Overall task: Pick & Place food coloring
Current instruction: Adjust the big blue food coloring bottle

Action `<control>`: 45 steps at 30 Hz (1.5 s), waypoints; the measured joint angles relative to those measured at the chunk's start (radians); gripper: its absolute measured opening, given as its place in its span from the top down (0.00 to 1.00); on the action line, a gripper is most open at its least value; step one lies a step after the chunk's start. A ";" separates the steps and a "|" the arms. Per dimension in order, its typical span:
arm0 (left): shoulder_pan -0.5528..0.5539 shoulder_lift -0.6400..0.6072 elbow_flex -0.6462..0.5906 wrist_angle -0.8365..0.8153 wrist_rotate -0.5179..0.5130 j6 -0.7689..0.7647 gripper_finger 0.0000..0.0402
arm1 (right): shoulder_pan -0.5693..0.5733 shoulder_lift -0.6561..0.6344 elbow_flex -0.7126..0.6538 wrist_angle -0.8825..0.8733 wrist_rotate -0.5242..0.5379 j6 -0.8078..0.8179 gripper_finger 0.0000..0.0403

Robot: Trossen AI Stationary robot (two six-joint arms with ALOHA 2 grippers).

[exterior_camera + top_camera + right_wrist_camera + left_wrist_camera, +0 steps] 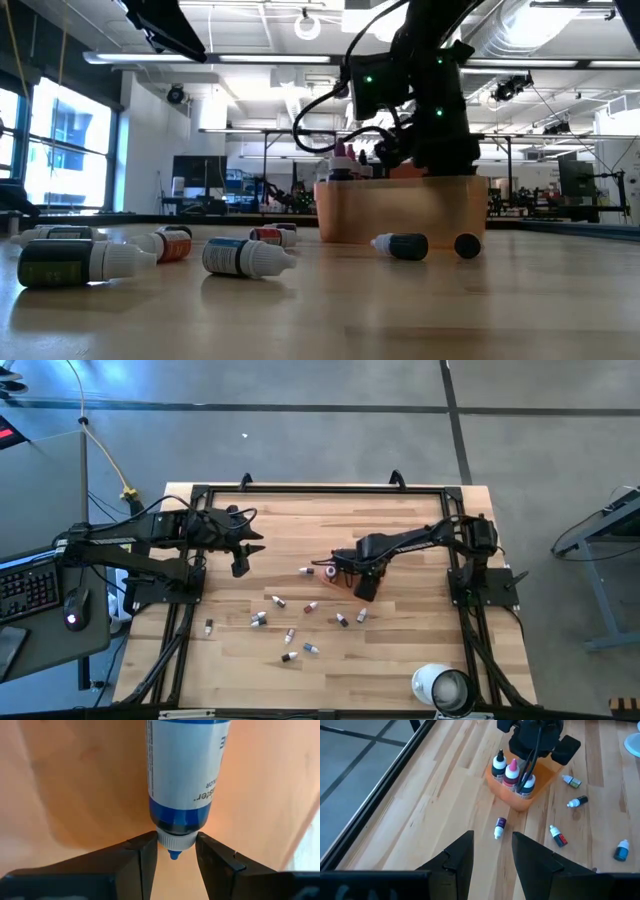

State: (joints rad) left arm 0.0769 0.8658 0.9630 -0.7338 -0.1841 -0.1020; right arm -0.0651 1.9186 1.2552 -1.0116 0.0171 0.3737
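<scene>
We are looking at a large open robotics lab: exposed ceiling ducts (560, 25) and strip lights (210, 58) hanging overhead, monitors (195, 172) and equipment benches (600, 205) standing behind a wooden table (400, 650).

My work surface is a light wooden table (400, 660) framed by dark rails. An orange tray (540, 782) sits near its middle. Small food coloring bottles (290, 632) lie scattered on their sides across the boards in front of the tray, and a white container (440, 687) rests at the near right corner.
</scene>
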 joint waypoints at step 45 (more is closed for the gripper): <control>0.000 0.000 0.000 -0.002 0.001 0.000 0.67 | 0.041 -0.028 0.071 0.078 -0.028 0.088 0.60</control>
State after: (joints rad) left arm 0.0772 0.8658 0.9630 -0.7353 -0.1833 -0.1020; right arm -0.0242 1.8908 1.3258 -0.9337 -0.0113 0.4612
